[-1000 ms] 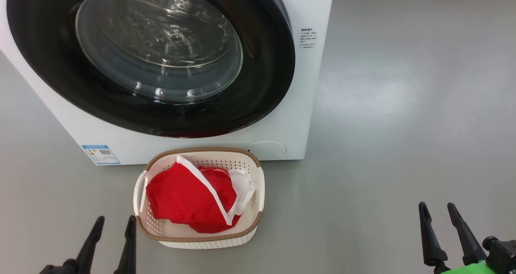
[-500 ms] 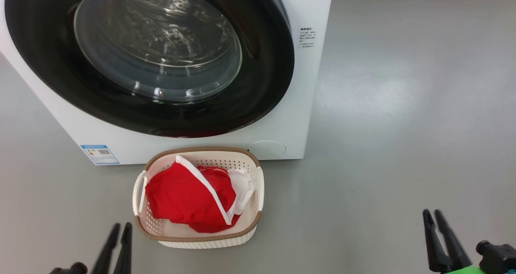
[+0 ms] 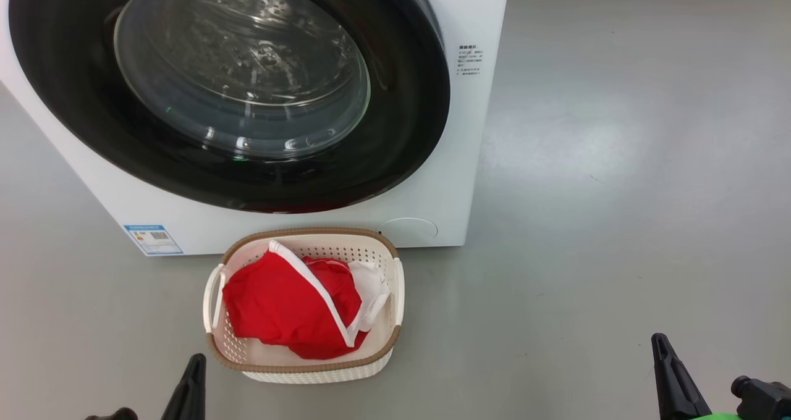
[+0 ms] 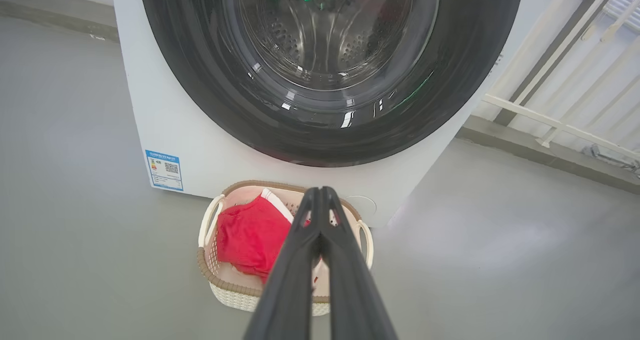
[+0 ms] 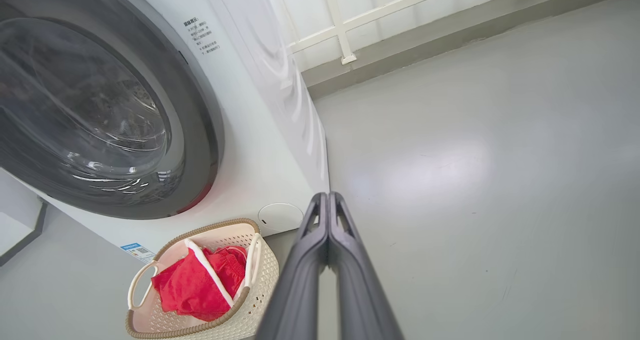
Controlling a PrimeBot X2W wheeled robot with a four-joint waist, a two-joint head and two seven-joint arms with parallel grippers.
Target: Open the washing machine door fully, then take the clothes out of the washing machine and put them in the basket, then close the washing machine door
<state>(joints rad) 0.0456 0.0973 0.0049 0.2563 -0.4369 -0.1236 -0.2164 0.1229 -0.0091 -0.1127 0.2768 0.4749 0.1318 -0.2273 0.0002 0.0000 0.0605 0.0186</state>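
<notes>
The washing machine (image 3: 457,160) stands ahead with its black-rimmed glass door (image 3: 241,74) lying flat against the front, closed. Below it on the floor sits the cream basket (image 3: 309,370) with the red clothes (image 3: 278,302) and a white cloth piece (image 3: 371,290) inside. My left gripper (image 3: 196,361) is low at the bottom left, just left of the basket, fingers pressed together and empty, as the left wrist view (image 4: 319,192) confirms. My right gripper (image 3: 660,341) is at the bottom right over bare floor, also shut on nothing (image 5: 327,197).
Grey floor (image 3: 618,160) stretches wide to the right of the machine. A white railing (image 5: 345,20) and a low kerb run behind it. A blue label (image 3: 152,239) marks the machine's lower left corner.
Both grippers closed from open to shut and sank lower toward the bottom edge of the head view. Basket, clothes and door stayed put.
</notes>
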